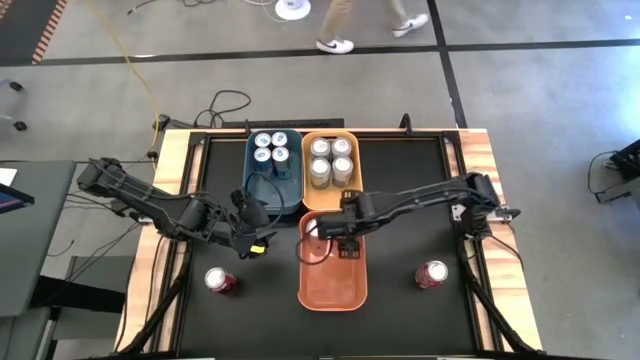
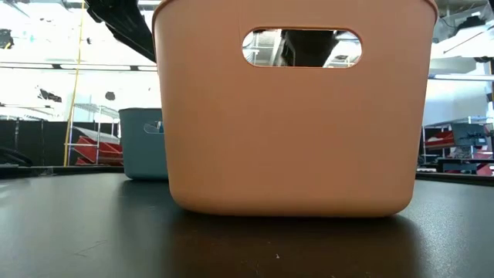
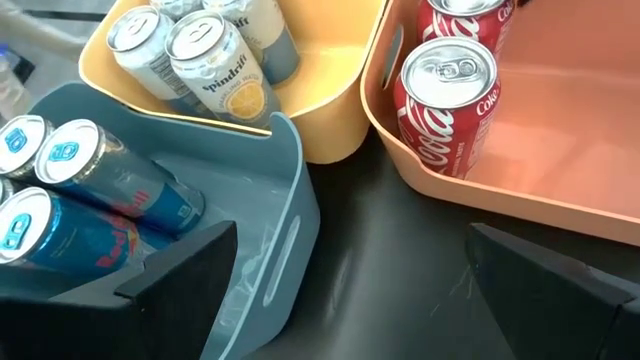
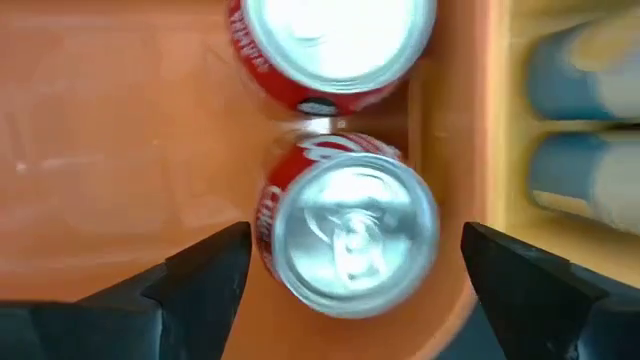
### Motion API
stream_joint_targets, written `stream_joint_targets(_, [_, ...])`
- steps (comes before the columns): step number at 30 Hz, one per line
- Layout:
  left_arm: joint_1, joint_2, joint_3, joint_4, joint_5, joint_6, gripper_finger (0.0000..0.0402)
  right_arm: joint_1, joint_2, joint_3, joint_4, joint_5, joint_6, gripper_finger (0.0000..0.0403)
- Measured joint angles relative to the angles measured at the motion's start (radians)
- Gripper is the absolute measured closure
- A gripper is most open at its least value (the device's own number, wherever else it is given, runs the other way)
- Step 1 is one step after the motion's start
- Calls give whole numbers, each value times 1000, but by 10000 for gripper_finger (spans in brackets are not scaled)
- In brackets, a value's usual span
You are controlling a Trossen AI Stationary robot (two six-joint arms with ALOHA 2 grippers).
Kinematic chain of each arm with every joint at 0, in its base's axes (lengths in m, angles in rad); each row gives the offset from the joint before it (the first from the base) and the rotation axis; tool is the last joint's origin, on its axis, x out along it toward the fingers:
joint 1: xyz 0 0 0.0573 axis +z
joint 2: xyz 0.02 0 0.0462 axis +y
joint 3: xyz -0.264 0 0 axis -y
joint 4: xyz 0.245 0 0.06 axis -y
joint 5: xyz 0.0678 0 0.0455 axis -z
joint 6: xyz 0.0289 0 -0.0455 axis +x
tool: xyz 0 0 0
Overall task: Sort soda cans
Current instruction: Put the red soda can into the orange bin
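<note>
Red cans are the job now: two stand upright in the orange bin (image 1: pixel 335 290), tucked into its far corner next to the yellow bin (image 1: pixel 330 195). The right gripper (image 4: pixel 350 275) hangs straight above the nearer can (image 4: pixel 350 235), fingers spread wide on either side and not touching it, so the can looks freshly let go. The other red can in the bin (image 4: pixel 330 40) sits just beside it. To finish this step well, the right arm should lift straight up until its fingers clear the can top before it swings away; any sideways drift could tip the can into its neighbour.

Two red cans wait on the table, one at the left (image 1: pixel 221 281) and one at the right (image 1: pixel 432 273). The blue bin (image 1: pixel 262 195) holds four dark blue cans and the yellow bin four pale ones, so those look done. The left gripper (image 1: pixel 250 243) hovers near the blue bin's front edge, fingers wide and holding nothing
</note>
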Motion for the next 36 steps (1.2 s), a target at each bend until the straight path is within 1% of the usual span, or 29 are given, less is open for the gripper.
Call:
stream_joint_targets(4, [0, 0, 0, -7, 0, -1, 13, 13, -70, 0, -50, 19, 51, 32])
stream_joint_targets(8, [-2, 0, -11, -8, 0, -11, 13, 41, -162, 0, -123, 45, 139, 32])
stream_joint_targets(13, [-5, 0, -42, 1, 0, -31, 13, 95, -275, 0, -216, 57, 289, 31])
stream_joint_targets(17, [-6, 0, -74, 0, -1, -59, 13, 155, -332, 0, -317, 58, 435, 31])
stream_joint_targets(20, [-6, 0, -90, 7, -1, -73, 13, 210, -353, 0, -397, 57, 544, 31])
stream_joint_targets(26, [-6, 0, -124, 20, 0, -74, 13, 334, -375, -21, -393, 54, 707, 31])
stream_joint_targets(29, [-6, 0, -142, 33, 1, -73, 13, 393, -377, -52, -395, 45, 795, 31])
stream_joint_targets(32, [-6, 0, -152, 31, 2, -77, 13, 442, -376, -98, -395, 2, 896, 31])
stream_joint_targets(36, [-7, 0, -155, 33, 3, -86, 13, 493, -375, -177, -395, -48, 1091, 31])
